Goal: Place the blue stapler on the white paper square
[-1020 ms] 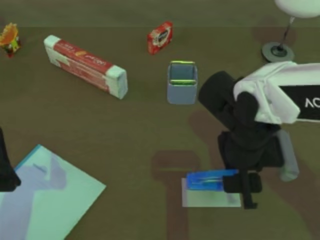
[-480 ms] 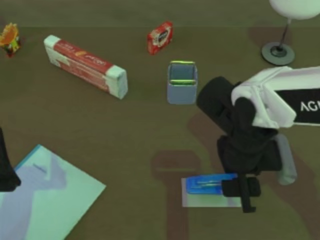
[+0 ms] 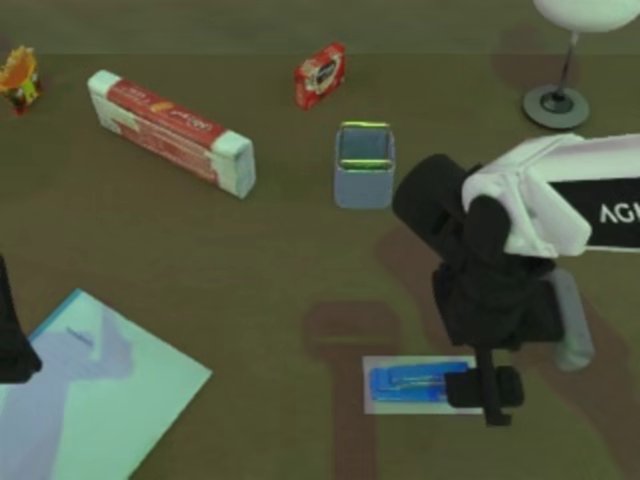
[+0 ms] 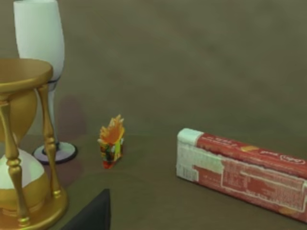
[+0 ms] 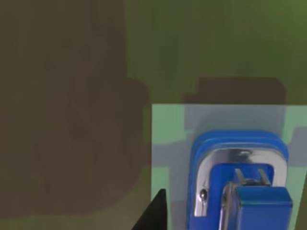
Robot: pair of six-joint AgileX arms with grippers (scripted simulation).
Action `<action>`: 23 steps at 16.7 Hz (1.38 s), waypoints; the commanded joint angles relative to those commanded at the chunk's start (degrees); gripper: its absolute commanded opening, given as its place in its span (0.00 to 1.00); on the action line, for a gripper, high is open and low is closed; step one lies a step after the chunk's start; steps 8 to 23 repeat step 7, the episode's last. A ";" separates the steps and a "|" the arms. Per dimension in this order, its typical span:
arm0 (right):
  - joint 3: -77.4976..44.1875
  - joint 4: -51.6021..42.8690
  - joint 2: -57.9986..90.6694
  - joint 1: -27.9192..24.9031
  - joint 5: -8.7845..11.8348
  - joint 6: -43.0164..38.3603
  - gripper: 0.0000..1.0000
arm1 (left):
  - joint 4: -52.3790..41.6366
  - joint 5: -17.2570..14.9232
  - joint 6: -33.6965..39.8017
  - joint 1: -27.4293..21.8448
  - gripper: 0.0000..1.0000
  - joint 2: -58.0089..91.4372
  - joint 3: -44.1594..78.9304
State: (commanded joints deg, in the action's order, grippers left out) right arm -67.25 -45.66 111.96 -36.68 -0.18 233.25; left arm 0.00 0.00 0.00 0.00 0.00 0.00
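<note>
Top view: right gripper (image 3: 478,387) is low over the right end of the blue stapler (image 3: 418,383), which lies flat along the white paper square (image 3: 400,405) at front-center-right of the surface (image 3: 280,250). Can't tell if the fingers are clamped or apart; the wrist hides them from above.

Right wrist view adds what top can't: the blue stapler (image 5: 237,182) seen end-on, rounded blue base w/ a shiny grey metal strip looping round a darker blue upper block, sitting on the white paper square (image 5: 168,143), pale green-white. One dark fingertip (image 5: 153,215) shows beside the stapler; gap or contact unclear.

Left wrist view alone shows a gold hourglass (image 4: 24,143) and white lamp stem (image 4: 41,52), plus the toy (image 4: 112,140) and red box (image 4: 244,172).

Grey-blue square cup (image 3: 364,165) stands upright mid-surface; nothing seen in it but its green-lit inner wall.

Left arm (image 3: 12,330) is parked at the left edge, over the large cyan sheet (image 3: 100,400).
</note>
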 joint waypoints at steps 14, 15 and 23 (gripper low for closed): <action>0.00 0.00 0.00 0.00 0.00 0.00 1.00 | 0.00 0.00 0.00 0.00 1.00 0.00 0.00; 0.00 0.00 0.00 0.00 0.00 0.00 1.00 | 0.00 0.00 0.00 0.00 1.00 0.00 0.00; 0.00 0.00 0.00 0.00 0.00 0.00 1.00 | 0.00 0.00 0.00 0.00 1.00 0.00 0.00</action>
